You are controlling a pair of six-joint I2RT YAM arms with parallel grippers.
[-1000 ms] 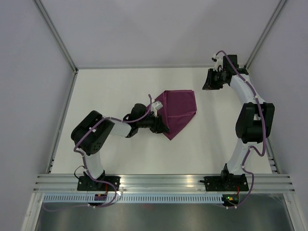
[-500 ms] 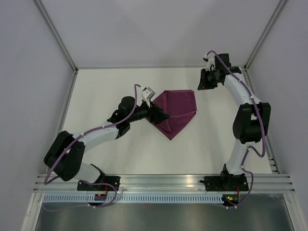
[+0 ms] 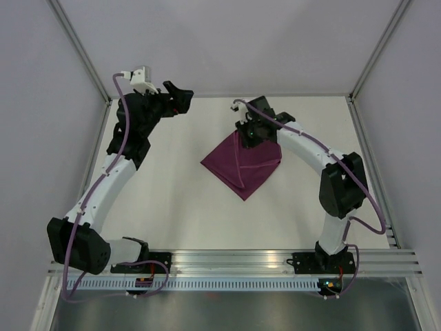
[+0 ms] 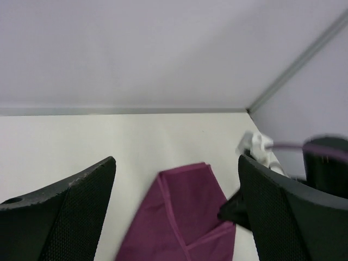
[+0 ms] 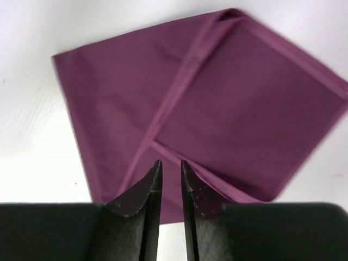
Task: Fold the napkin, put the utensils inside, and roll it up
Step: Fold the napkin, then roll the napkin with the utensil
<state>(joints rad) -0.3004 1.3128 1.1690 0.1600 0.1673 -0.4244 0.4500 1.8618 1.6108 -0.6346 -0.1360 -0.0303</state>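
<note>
The magenta napkin (image 3: 241,165) lies folded on the white table, with hems crossing where layers overlap (image 5: 217,98) (image 4: 185,217). My left gripper (image 3: 178,96) is raised near the far left corner, well clear of the cloth. It is open wide and empty, and points about level toward the far wall, with the cloth low in its view. My right gripper (image 3: 249,134) hovers over the napkin's far edge. Its jaws are only a narrow slit apart with nothing between them (image 5: 168,162). The utensils are out of view.
The white table (image 3: 172,200) is boxed in by pale walls. A metal post (image 3: 79,48) stands at the far left corner and another (image 3: 375,62) at the far right. The arm bases sit on the rail (image 3: 227,258) at the near edge.
My left gripper let go of the napkin's left corner, opened wide and swung up to the far left. My right arm came from the far right corner to above the napkin.
</note>
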